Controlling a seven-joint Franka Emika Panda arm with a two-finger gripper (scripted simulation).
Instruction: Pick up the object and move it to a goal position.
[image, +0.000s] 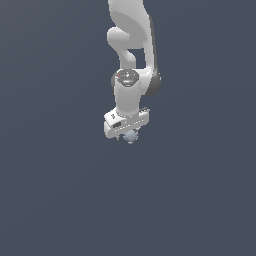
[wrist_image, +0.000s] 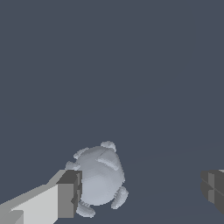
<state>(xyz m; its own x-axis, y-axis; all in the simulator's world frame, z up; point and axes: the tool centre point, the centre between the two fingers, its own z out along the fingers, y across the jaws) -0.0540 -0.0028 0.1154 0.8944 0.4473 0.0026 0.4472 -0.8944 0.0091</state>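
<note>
1 pale finger (wrist_image: 48, 201) sits nearest, its pad touching the object (wrist_image: 99, 180); the other pad is well apart, so the claw (image: 128, 134) is spread. Centre the lump between both pads, then close gently.

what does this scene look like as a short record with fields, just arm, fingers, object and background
arm: white Panda arm, reaching down from the top of the exterior view
fingers: gripper open, one finger against the object, the other apart from it
object: pale blue-grey bumpy lump, between the fingers, not clamped
object in the exterior view: just under the gripper
background: plain dark grey; no goal marker in view
</note>
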